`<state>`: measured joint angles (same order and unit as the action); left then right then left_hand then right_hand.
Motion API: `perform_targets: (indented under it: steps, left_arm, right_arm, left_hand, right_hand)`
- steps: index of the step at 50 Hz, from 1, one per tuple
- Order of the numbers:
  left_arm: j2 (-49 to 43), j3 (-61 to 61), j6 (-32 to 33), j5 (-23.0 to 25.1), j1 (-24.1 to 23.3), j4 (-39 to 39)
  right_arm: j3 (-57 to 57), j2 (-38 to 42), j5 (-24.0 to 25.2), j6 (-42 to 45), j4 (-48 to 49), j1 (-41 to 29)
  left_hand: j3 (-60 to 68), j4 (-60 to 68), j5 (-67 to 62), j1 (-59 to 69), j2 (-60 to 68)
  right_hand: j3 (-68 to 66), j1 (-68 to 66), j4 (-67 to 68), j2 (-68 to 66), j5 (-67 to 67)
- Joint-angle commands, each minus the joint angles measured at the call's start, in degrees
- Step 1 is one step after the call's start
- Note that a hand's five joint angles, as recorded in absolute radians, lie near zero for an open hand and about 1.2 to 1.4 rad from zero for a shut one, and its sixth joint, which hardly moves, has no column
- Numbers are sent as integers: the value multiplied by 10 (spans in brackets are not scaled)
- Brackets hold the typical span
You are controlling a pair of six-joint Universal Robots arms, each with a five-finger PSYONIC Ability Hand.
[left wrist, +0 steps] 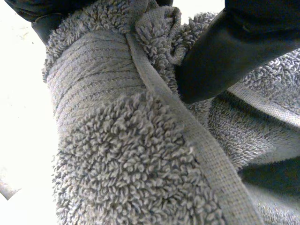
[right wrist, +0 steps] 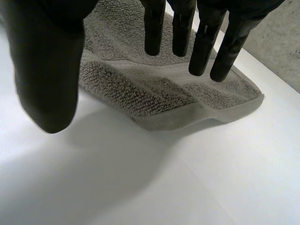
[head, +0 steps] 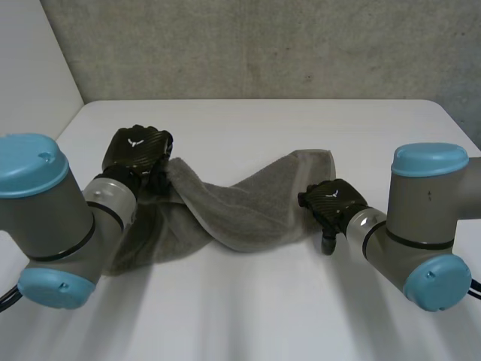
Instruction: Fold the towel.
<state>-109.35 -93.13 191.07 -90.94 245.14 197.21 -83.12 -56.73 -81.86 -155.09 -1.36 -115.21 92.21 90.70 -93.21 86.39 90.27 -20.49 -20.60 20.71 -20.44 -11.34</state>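
A grey terry towel (head: 240,207) lies twisted across the white table (head: 248,308), one end near my left arm, the other at the right. My left hand (head: 137,153) is shut on the towel's left end, lifting it; in the left wrist view the thumb (left wrist: 220,56) presses bunched towel (left wrist: 126,140) and its hem against the fingers. My right hand (head: 332,201) is open at the towel's right end. In the right wrist view its straight fingers (right wrist: 201,42) hover over the flat towel corner (right wrist: 187,101), thumb (right wrist: 44,70) apart, holding nothing.
The table's back edge meets a grey wall (head: 263,45). Bare white tabletop stretches in front of the towel and to the right of its corner (right wrist: 243,164).
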Motion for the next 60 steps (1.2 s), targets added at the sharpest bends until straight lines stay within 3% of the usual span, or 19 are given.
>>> perform_targets:
  steps: [1,29,34,36,42,45,50,53,55,60]
  left_arm:
    - [-27,18,-10,1,1,-11]
    - [-27,12,-18,2,2,-12]
    - [-27,10,-18,2,2,-12]
    - [-27,9,-18,2,1,-12]
    - [-18,7,-19,2,-4,-14]
    - [-3,6,-19,2,-5,-26]
    - [55,6,-19,6,-9,-82]
    - [107,6,-20,9,-12,-117]
    - [134,6,-21,9,-12,-126]
    - [180,8,-30,8,-12,-136]
  right_arm:
    - [0,7,2,-7,36,-4]
    - [65,79,-5,-4,40,-21]
    - [74,87,-8,-5,39,-21]
    - [75,87,-7,-7,39,-21]
    - [76,81,-7,-7,35,-21]
    - [76,61,-6,-8,29,-21]
    - [87,-73,1,-6,-36,-13]
    - [108,-106,4,-1,-68,-13]
    - [160,-146,19,0,-160,-6]
    - [226,-154,62,0,-254,38]
  left_hand:
    - [-122,-107,232,-64,-103]
    - [-122,-107,232,-64,-103]
    - [-122,-107,232,-64,-103]
    - [-122,-107,232,-64,-103]
    - [-122,-107,232,-64,-103]
    - [-122,-107,232,-64,-103]
    - [-122,-107,232,-64,-103]
    - [-122,-107,232,-64,-103]
    - [-122,-107,232,-64,-103]
    - [-122,-107,232,-64,-103]
  right_hand:
    - [-93,-92,90,-93,-84]
    - [-205,-204,203,-206,-197]
    - [-367,-366,365,-367,-358]
    - [-576,-575,574,-577,-568]
    - [-595,-594,593,-596,-587]
    - [-595,-594,593,-596,-587]
    - [-595,-594,593,-596,-587]
    - [-595,-594,593,-596,-587]
    - [-595,-594,593,-596,-587]
    - [-595,-594,593,-596,-587]
